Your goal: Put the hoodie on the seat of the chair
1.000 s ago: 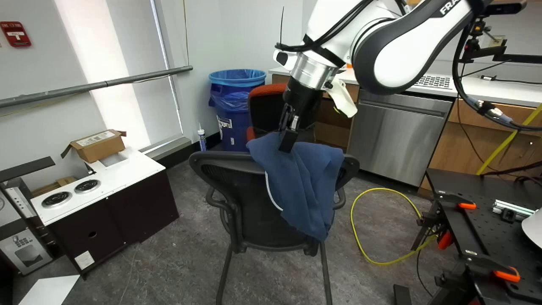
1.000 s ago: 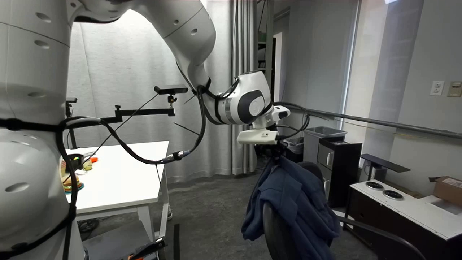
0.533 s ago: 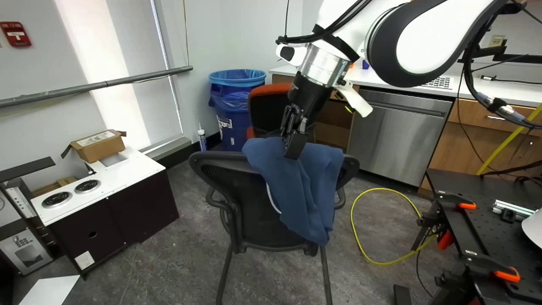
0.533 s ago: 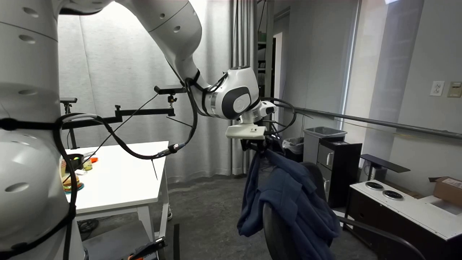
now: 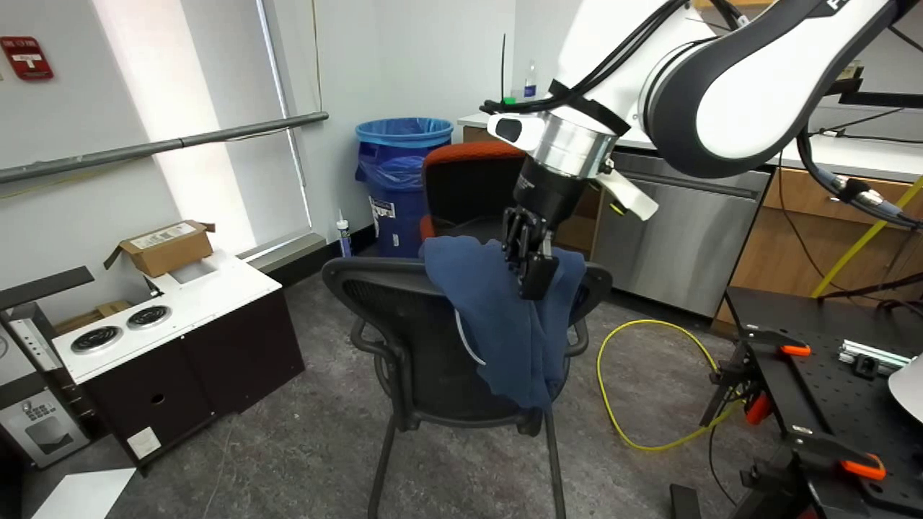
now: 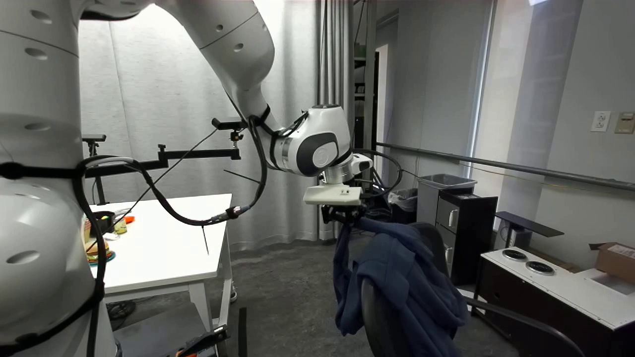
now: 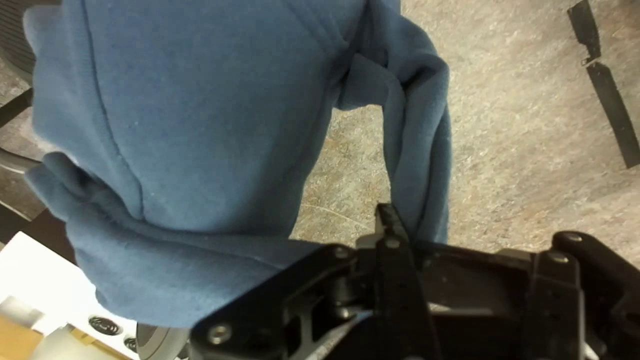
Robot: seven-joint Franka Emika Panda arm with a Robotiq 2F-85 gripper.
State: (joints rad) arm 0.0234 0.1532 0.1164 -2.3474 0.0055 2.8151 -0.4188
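Robotiq gripper (image 5: 535, 280), closed on a portion of the navy hoodie (image 5: 490, 310); which portion you cannot tell from these views. From the left, in an exterior view, you first meet the uncovered stretch of the top rail (image 5: 378, 267), above the mesh backrest (image 5: 425, 331) of the office chair (image 5: 440, 389); next, the navy hoodie, draped over the top rail and hanging across the mesh; then your Robotiq gripper, at the fabric, right of its middle. Progress, as judged here: your grasp is made, but the placing is not done, since the navy hoodie bears on the mesh backrest. Left to you are clearing the top rail, carrying the navy hoodie over to the seat, itself not to be made out, and lowering and releasing it there.
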